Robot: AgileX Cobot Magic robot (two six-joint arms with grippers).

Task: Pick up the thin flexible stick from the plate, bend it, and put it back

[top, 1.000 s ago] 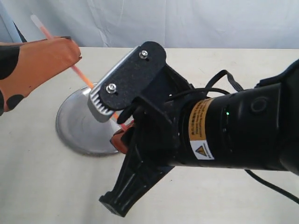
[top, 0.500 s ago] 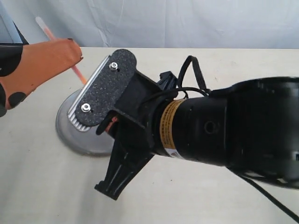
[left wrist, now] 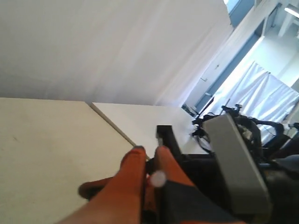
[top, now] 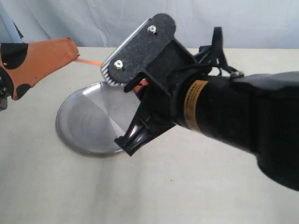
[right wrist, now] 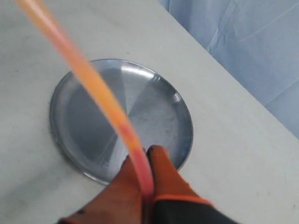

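We judge the task to be about halfway: the pick-up is done, the bend is under way, and the return is still to come. The round shallow silver brushed-metal plate (top: pixel 88 123) lies bare on the pale tabletop (top: pixel 196 191). The thin orange-red flexible stick (top: pixel 88 61) is off the plate, held in the air above the plate's far rim and spanning between the two arms. The left gripper (top: pixel 74 50), with its broad orange pads, is clenched on one end of the stick. In its wrist view the stick's pale tip (left wrist: pixel 158 178) sits pinched between the two pads. The right gripper (top: pixel 140 85) (mostly hidden behind its own black mount in the exterior view) grasps the other end. Its wrist view shows the pads closed tight on the stick (right wrist: pixel 100 95), with the plate (right wrist: pixel 161 119) below them. From those pads the stick sweeps away over the plate in a gentle arc, so we take it that some bend is already in it. We cannot tell how deep the bend is, since the stick runs almost straight at the lens. In our judgement, any further flexing comes next. After that the stick must be lowered flat inside the plate's rim and both grippers must let go.
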